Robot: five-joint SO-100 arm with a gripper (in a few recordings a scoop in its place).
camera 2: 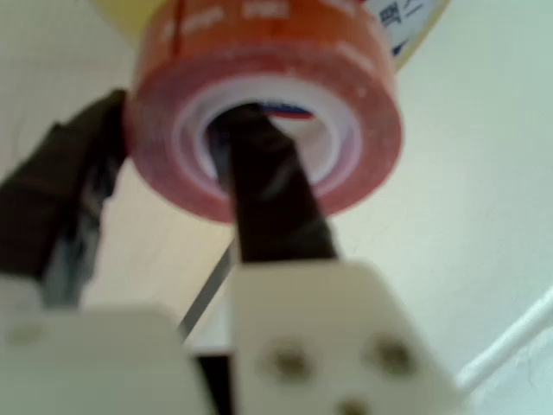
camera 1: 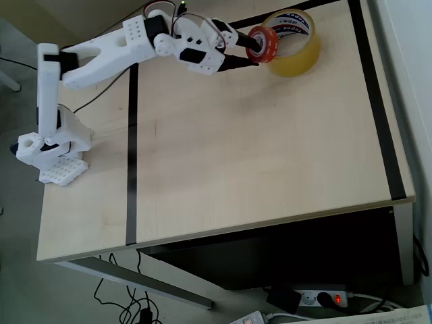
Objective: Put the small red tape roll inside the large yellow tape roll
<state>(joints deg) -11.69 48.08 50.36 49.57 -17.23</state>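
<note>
The small red tape roll (camera 1: 264, 43) is gripped by my gripper (camera 1: 251, 52), which is shut on its wall. In the wrist view one black finger (camera 2: 263, 186) reaches through the red roll's (camera 2: 276, 60) hole, and the other finger (camera 2: 65, 199) presses on its outside. In the overhead view the red roll stands on edge, tilted, at the left rim of the large yellow tape roll (camera 1: 297, 47). The yellow roll lies flat near the table's far edge. Just behind the red roll in the wrist view, the yellow roll's (camera 2: 410, 22) printed core peeks out.
The white arm's base (camera 1: 50, 152) stands at the table's left edge. Black tape lines (camera 1: 131, 155) run across the wooden tabletop at left, and another (camera 1: 378, 115) at right. The table's front edge drops to cables and a power strip (camera 1: 317, 297).
</note>
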